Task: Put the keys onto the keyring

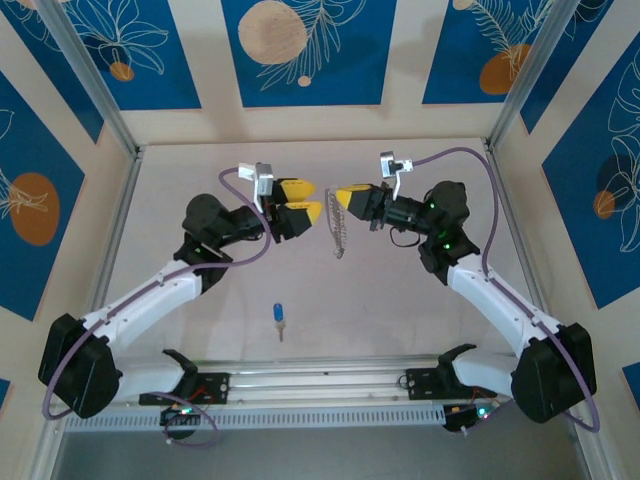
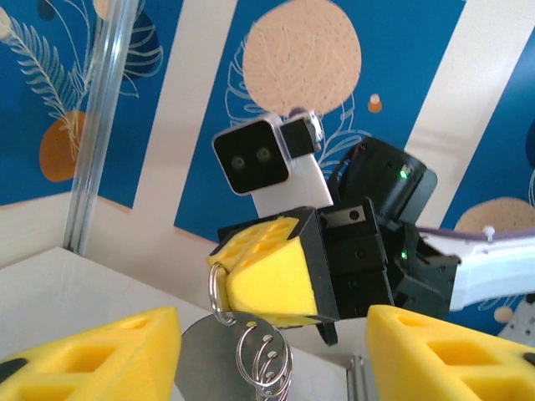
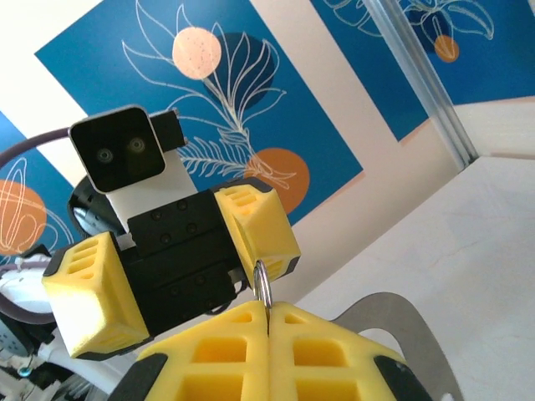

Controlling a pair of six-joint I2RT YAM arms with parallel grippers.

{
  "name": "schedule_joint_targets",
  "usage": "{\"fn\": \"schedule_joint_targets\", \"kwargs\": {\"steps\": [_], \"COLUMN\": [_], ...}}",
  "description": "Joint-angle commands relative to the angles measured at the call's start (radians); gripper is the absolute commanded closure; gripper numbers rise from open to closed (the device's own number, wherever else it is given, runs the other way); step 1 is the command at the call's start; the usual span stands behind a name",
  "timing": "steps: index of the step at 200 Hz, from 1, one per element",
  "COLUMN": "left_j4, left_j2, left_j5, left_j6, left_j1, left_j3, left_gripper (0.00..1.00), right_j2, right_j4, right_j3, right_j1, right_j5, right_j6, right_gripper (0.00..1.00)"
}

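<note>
Both arms rise from their bases at the near edge, elbows bent outward and forearms angled inward, so the tools face each other above the middle of the table (image 1: 400, 320). On the right tool (image 1: 342, 195) the fingers are pressed together on the keyring (image 1: 340, 228), pinching its ring while the chain hangs below. Just left of it, the left tool (image 1: 316, 198) has its fingers spread. Nearer and left, the blue-headed key (image 1: 278, 316) lies on the table, well apart from both.
</note>
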Motion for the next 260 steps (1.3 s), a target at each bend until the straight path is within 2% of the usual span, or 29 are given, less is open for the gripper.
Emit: {"fn": "schedule_joint_targets", "kwargs": {"steps": [1,31,83,111,164,221,260], "left_j4": [0.083,0.138,0.316,0.360,0.368,0.246,0.276], "left_j2": [-0.030,-0.019,0.043,0.063,0.072,0.055,0.077], "left_j5": [-0.081,-0.137,-0.156,-0.159,-0.144,-0.079,-0.064], "left_j6": [-0.013,-0.046,-0.170,-0.200,-0.199,-0.126,-0.138], "left_j1": [0.005,0.005,0.002,-0.006,-0.025,-0.026,-0.026], "left_j3": [-0.031,-0.059,-0.075,-0.069,-0.035,0.014,0.019], "left_gripper": [0.35,0.32,0.29,0.29,0.29,0.29,0.33], "right_j2": [-0.045,-0.076,-0.125,-0.148,-0.153,-0.156,-0.144], "right_j4": [0.076,0.113,0.181,0.178,0.143,0.035,0.052], "right_j3": [-0.016,-0.039,-0.057,-0.046,-0.018,0.009,0.008], "right_j1": [0.004,0.007,0.034,0.059,0.095,0.109,0.105], "right_j5": [0.064,0.082,0.110,0.111,0.088,0.067,0.082], "right_j6": [0.019,0.040,0.076,0.063,0.014,-0.072,-0.070], "right_gripper": [1.00,1.00,1.00,1.00,1.00,1.00,1.00]}}
